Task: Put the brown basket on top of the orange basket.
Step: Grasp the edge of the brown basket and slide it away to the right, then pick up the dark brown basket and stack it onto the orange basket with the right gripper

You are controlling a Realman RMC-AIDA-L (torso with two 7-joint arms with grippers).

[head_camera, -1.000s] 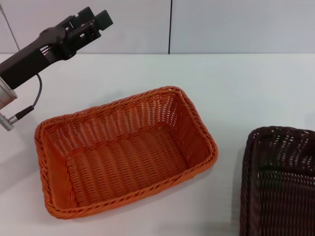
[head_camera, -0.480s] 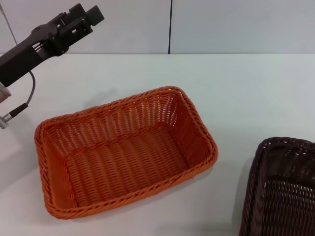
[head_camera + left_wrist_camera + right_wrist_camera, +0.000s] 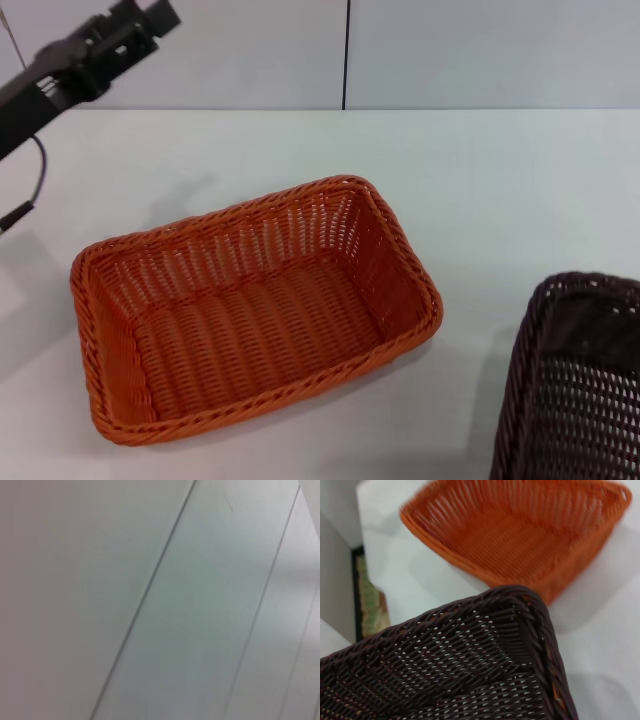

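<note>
The orange basket (image 3: pixel 250 330) sits empty on the white table, left of centre in the head view. It also shows in the right wrist view (image 3: pixel 520 530). The brown basket (image 3: pixel 580 390) is at the lower right edge of the head view, partly cut off, its left end appearing raised off the table. It fills the near part of the right wrist view (image 3: pixel 460 670), apart from the orange basket. My left gripper (image 3: pixel 150 20) is high at the far left, well away from both baskets. My right gripper does not show.
The white table (image 3: pixel 480 180) runs back to a pale wall with a dark vertical seam (image 3: pixel 346 50). A cable (image 3: pixel 35 170) hangs from my left arm. In the right wrist view the table's edge (image 3: pixel 360 540) and floor show to the left of the orange basket.
The brown basket has shifted right and its left end has risen. My left arm has moved up and to the left, further from the orange basket. The orange basket has not moved.
</note>
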